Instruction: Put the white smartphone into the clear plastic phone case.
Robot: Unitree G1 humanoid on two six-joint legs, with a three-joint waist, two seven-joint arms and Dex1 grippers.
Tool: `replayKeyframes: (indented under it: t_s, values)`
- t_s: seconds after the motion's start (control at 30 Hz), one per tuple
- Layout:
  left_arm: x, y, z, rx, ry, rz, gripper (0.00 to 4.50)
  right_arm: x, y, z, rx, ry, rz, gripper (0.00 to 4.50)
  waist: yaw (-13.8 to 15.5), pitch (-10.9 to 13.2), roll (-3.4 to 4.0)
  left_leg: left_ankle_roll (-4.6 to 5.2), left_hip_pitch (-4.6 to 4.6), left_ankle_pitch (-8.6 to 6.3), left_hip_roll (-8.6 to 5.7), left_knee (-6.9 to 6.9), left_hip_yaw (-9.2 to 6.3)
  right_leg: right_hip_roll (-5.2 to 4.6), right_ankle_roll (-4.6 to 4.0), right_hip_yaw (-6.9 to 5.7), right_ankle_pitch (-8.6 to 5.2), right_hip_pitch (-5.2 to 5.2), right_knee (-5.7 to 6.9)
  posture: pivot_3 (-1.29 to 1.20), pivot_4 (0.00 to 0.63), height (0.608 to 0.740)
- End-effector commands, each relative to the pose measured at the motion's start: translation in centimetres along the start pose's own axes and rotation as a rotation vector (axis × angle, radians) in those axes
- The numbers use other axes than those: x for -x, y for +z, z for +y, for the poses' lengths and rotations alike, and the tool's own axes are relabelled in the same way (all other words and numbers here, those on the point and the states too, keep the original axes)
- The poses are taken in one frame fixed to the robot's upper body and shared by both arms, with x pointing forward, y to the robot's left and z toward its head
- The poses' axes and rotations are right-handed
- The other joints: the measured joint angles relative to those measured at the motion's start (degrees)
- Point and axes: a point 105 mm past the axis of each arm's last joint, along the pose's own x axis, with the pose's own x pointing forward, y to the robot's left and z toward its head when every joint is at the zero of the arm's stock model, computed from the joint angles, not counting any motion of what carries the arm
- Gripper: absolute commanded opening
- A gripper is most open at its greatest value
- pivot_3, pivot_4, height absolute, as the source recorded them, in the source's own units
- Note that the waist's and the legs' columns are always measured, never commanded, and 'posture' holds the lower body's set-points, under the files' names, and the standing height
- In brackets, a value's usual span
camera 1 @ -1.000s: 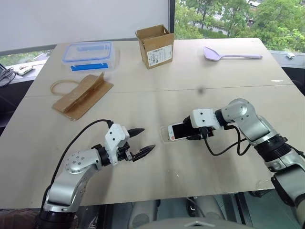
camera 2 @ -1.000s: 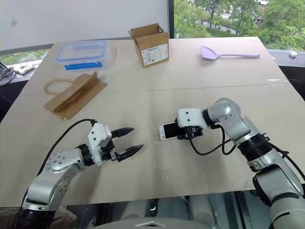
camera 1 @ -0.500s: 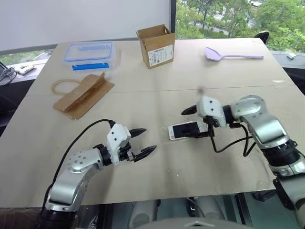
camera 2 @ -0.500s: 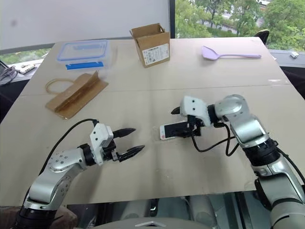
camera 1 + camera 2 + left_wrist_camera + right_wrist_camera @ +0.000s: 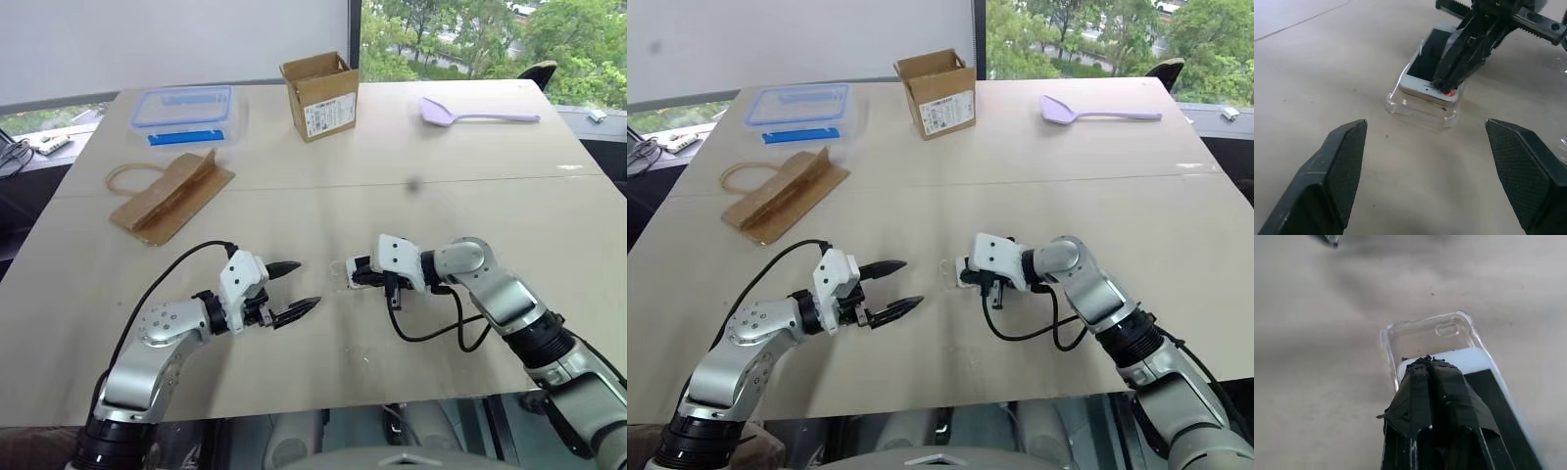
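My right gripper (image 5: 1431, 363) has its two fingers pressed together, holding nothing, and their joined tip rests on top of the white smartphone (image 5: 1426, 78). The phone lies screen up, partly inside the clear plastic phone case (image 5: 1420, 335). In my right wrist view the far end of the case, the end with the camera cut-out, is not yet filled, so the phone is only part of the way in. From the left wrist view the phone seems to sit a little above the rim of the case, not fully seated.

My left gripper (image 5: 292, 290) is spread wide and empty. It hovers near the case, on my left side of it, apart from it, and its fingers point toward it.

I judge the step in hand is to push the phone into the case with the closed tip. To do this well, I should press down and slide toward the empty end of the case, gently, because the case is light and can slip on the table (image 5: 411, 147). My left gripper could come against the free end of the case to stop it. The cardboard box (image 5: 319, 95) and the clear blue-rimmed food box (image 5: 183, 111) are well apart from the case, so nothing is in my way.
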Motion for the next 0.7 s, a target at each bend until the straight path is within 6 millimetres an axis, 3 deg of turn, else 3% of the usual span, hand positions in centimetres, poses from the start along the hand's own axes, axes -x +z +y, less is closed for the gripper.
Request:
replayKeyframes:
  t_s: [0.03,0.1,0.23,0.33,0.37,0.43,0.53,0.6,0.63,0.7]
  values:
    - [-0.2,0.7,-0.3,-0.027,-0.014,-0.011,3.95,0.6,-2.4,0.3,-0.039,0.002,0.098,0.01,0.08,0.00,0.01,0.00,0.00,0.00,0.01,0.00,-0.01,0.00,0.00,-0.01,0.00,0.00,0.01,0.00,0.150,0.740]
    - [-0.5,0.8,-0.3,-0.023,-0.013,-0.011,3.95,1.3,-1.5,0.0,-0.019,-0.019,0.064,0.01,0.21,0.00,0.01,0.00,-0.01,0.00,0.02,0.03,-0.03,0.00,0.00,-0.01,0.00,0.00,0.03,0.00,0.150,0.740]
    - [-1.1,0.5,0.2,-0.016,0.014,0.006,3.95,3.8,3.2,-0.8,-0.115,-0.074,-0.158,0.01,0.42,0.07,-0.01,0.00,-0.16,0.00,0.01,0.14,-0.06,-0.07,-0.08,-0.03,0.06,-0.02,0.02,0.00,0.150,0.740]
    - [-1.4,0.5,0.4,-0.003,0.012,0.014,3.95,6.1,5.0,-1.4,-0.126,-0.137,-0.206,0.01,0.14,0.11,0.01,0.00,-0.17,0.00,0.01,0.12,-0.21,-0.07,-0.19,0.02,0.13,-0.05,0.02,0.00,0.150,0.740]
    - [-1.6,0.4,0.3,-0.002,0.003,0.023,3.41,7.1,5.4,-1.6,-0.124,-0.172,-0.205,0.00,0.08,0.11,0.01,0.00,-0.16,0.00,-0.01,0.11,-0.26,-0.05,-0.19,-0.01,0.13,-0.05,0.02,0.00,0.150,0.740]
    - [-1.9,0.1,0.3,-0.006,-0.005,0.046,2.77,8.6,5.5,-1.7,-0.122,-0.222,-0.187,0.00,0.13,0.12,0.01,0.00,-0.15,0.00,-0.01,0.07,-0.27,-0.03,-0.19,-0.04,0.12,-0.05,0.02,0.00,0.150,0.740]
    - [-2.1,-0.6,0.3,-0.010,-0.015,0.081,1.42,10.0,4.2,-2.2,-0.139,-0.309,-0.107,0.00,0.16,0.11,0.00,-0.01,-0.16,-0.01,-0.01,0.03,-0.13,-0.03,-0.05,-0.09,0.02,-0.05,-0.02,0.00,0.150,0.740]
    - [-2.3,-1.3,0.5,-0.025,-0.018,0.115,0.40,11.1,1.2,-3.1,-0.150,-0.405,0.024,0.00,0.24,0.12,0.00,-0.01,-0.16,-0.01,-0.01,0.02,-0.08,-0.04,-0.03,-0.08,0.00,-0.05,-0.02,0.00,0.150,0.740]
    - [-2.4,-1.8,0.7,-0.031,-0.017,0.134,0.15,11.5,-0.5,-3.3,-0.143,-0.436,0.101,0.00,0.25,0.12,0.00,0.00,-0.17,0.00,-0.02,0.02,-0.07,-0.05,-0.02,-0.08,0.00,-0.05,-0.04,0.00,0.150,0.740]
    - [-3.0,-2.4,1.1,-0.041,-0.011,0.158,0.15,11.7,-2.8,-3.4,-0.141,-0.458,0.194,0.00,0.32,0.12,-0.01,0.00,-0.16,0.00,-0.05,0.03,-0.02,-0.10,-0.02,-0.05,-0.01,-0.05,-0.06,0.00,0.150,0.740]
